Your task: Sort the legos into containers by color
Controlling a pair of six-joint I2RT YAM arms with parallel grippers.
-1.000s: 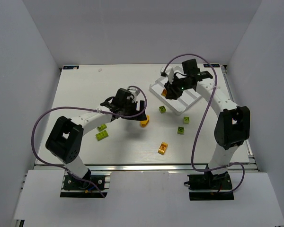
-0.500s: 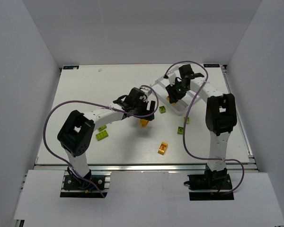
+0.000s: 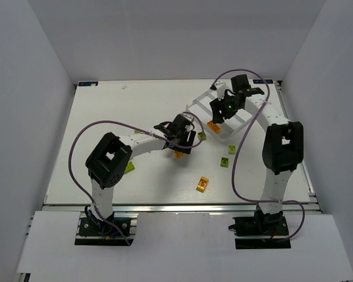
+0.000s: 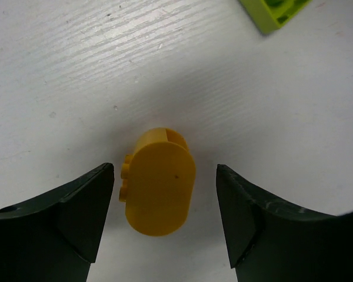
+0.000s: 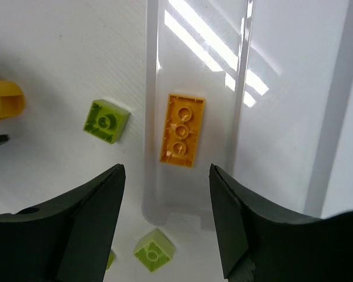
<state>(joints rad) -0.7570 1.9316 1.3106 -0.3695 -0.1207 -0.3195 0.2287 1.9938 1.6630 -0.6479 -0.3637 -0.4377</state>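
Note:
A yellow-orange oval lego (image 4: 159, 182) lies on the table between the fingers of my left gripper (image 4: 165, 217), which is open with a gap on each side; from above, that oval (image 3: 178, 154) sits just below the left gripper (image 3: 179, 148). My right gripper (image 5: 167, 223) hangs open over the near end of the white tray (image 5: 241, 88). An orange brick (image 5: 182, 130) lies upside-down in the tray's leftmost compartment, free of the fingers. Lime green legos (image 5: 106, 120) (image 5: 155, 249) lie on the table beside the tray.
Loose on the table are green bricks (image 3: 201, 136) (image 3: 230, 149) (image 3: 224, 161), a yellow brick (image 3: 202, 184) nearer the front, and a green brick (image 3: 129, 167) partly behind the left arm. The tray (image 3: 194, 108) sits at the back right, angled.
My left arm has reached right until its fingers straddle the oval lego, and they have narrowed a little. My right gripper has opened, and the orange brick now lies in the tray.

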